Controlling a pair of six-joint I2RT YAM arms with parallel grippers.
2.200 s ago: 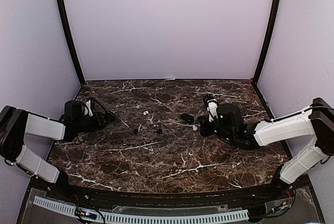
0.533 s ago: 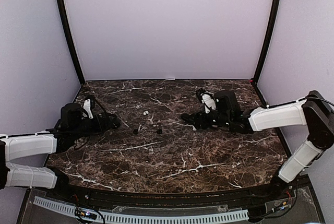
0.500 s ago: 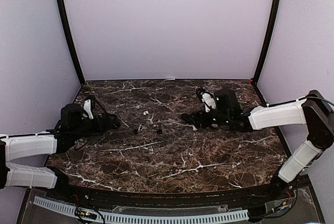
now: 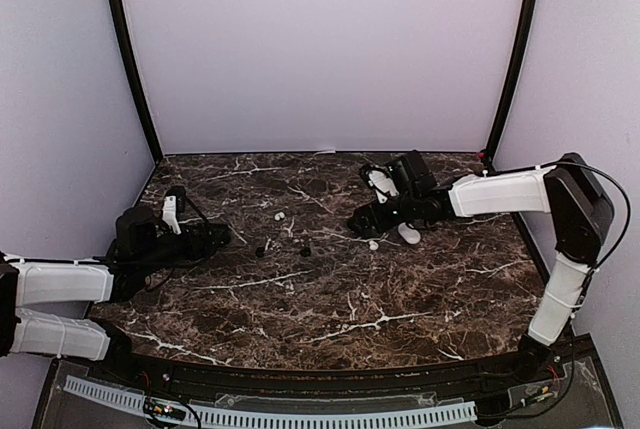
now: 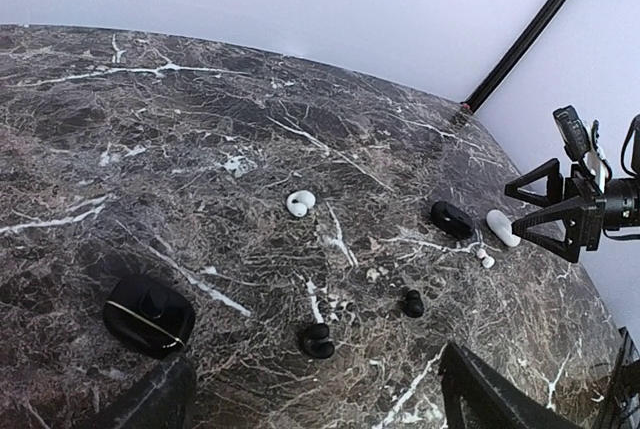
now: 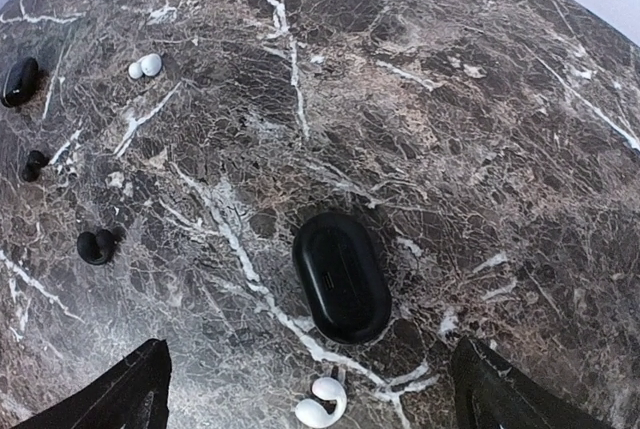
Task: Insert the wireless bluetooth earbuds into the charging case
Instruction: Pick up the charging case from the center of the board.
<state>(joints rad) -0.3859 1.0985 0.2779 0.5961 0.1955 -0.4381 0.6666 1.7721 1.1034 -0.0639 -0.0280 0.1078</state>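
Since the right gripper (image 6: 310, 364) stands far nearer the work than the left gripper (image 5: 315, 379), the entry runs: counter (image 4: 330, 319), dark marble; right gripper, fingers spread wide, empty, over the right-centre toward the far edge; left gripper, likewise spread and empty, by the left edge; black charging case (image 6: 340, 276), shut, long axis pointing away from the right pincer, dead ahead of its gap; white earbud (image 6: 322, 412), just short of the case, lying between the spread fingers.
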